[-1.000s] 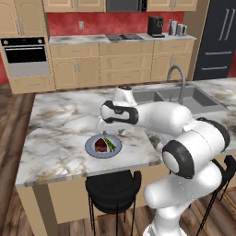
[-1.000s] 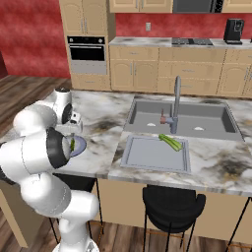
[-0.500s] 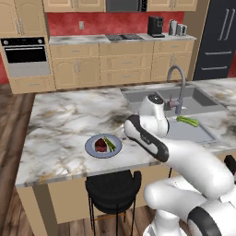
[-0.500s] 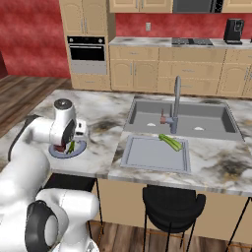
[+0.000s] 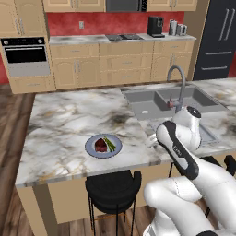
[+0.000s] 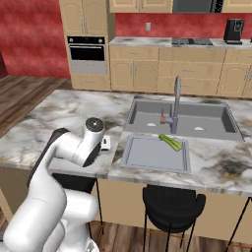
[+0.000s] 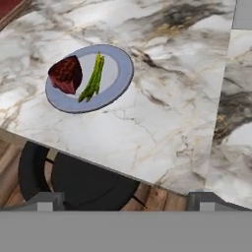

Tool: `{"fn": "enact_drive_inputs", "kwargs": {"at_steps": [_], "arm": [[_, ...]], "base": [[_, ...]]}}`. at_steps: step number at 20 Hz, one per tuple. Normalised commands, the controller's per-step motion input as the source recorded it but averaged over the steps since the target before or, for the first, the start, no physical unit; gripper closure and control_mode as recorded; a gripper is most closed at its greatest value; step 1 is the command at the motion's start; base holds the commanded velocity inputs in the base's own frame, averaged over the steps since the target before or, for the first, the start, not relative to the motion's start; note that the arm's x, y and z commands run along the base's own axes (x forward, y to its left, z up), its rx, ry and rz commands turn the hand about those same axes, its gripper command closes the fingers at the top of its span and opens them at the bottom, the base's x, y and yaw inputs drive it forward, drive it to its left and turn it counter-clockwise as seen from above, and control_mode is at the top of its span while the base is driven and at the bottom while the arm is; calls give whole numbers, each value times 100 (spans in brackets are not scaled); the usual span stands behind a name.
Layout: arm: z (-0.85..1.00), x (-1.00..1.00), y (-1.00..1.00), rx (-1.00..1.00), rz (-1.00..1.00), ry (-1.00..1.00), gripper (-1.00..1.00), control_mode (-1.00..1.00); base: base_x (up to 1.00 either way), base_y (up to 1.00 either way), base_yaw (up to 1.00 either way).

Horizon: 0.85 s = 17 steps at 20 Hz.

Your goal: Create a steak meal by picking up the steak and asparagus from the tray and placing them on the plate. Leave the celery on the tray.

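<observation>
End effector [image 6: 105,142] over counter, beside tray [image 6: 155,154].

Open marble surface [image 5: 64,120] is seen all round the plate [image 5: 103,146], which is reachable from above. The faucet [image 6: 175,104] rises at the far edge of the tray [image 6: 155,154], so its near side is left free.

We see a glossy veined marble counter [image 7: 162,123], with a smooth matt blue-grey plate [image 7: 120,74] on it. Tray [image 6: 147,160] and sink basin [image 6: 216,115] look like matt grey metal, faucet [image 6: 175,98] brushed metal. Cabinets [image 5: 124,62] are satin light wood, stool seat [image 5: 113,186] matt black.
</observation>
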Motion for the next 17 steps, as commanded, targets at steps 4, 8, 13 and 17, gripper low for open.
{"fn": "enact_drive_inputs", "kwargs": {"at_steps": [4, 8, 13, 17], "arm": [[0, -11, -86, 8, 5, 0, -100, -100], [0, 0, -52, 3, 0, 0, -100, -100], [0, -8, -47, 2, 2, 0, -100, -100], [0, -20, -68, 7, 7, 0, -100, -100]], "base": [[0, 0, 0], [0, 0, 0], [0, 0, 0], [0, 0, 0]]}}
